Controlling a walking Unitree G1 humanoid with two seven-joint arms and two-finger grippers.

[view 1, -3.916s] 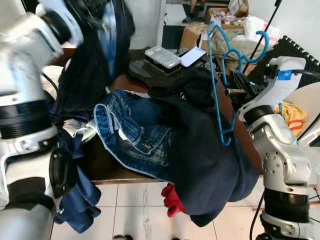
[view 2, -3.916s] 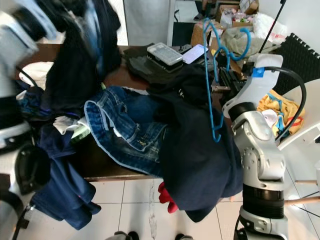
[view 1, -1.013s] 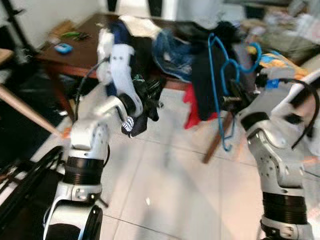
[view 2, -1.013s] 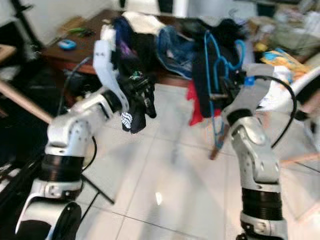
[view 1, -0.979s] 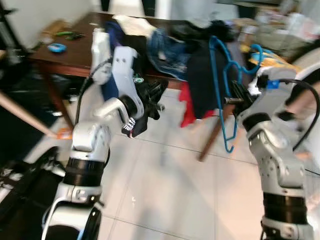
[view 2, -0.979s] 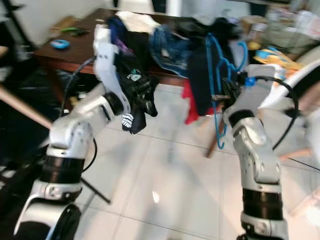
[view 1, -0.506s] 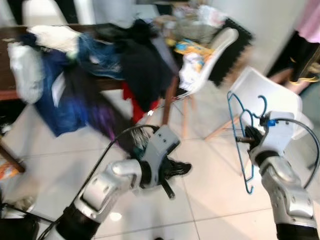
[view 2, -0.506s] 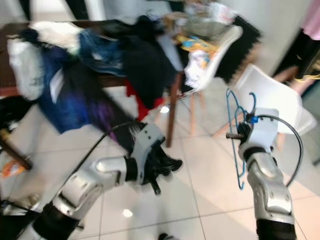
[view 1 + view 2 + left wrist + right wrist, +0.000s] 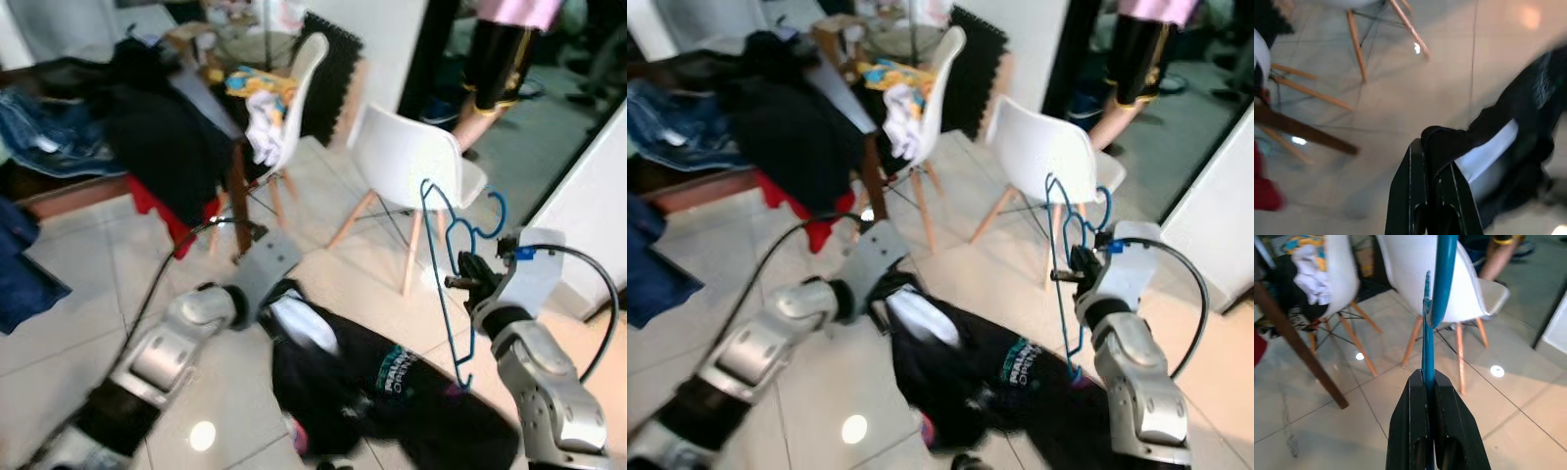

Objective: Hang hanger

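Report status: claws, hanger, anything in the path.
Right claw shut on blue hanger, held upright. Left claw shut on black garment swinging in the air. White chairs and a person ahead.

Head stereo downward, wrist cameras along claws

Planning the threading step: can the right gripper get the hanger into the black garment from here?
Probably yes. The right gripper is shut on the blue hanger, held upright beside the black garment that hangs from the left gripper; nothing stands between them.
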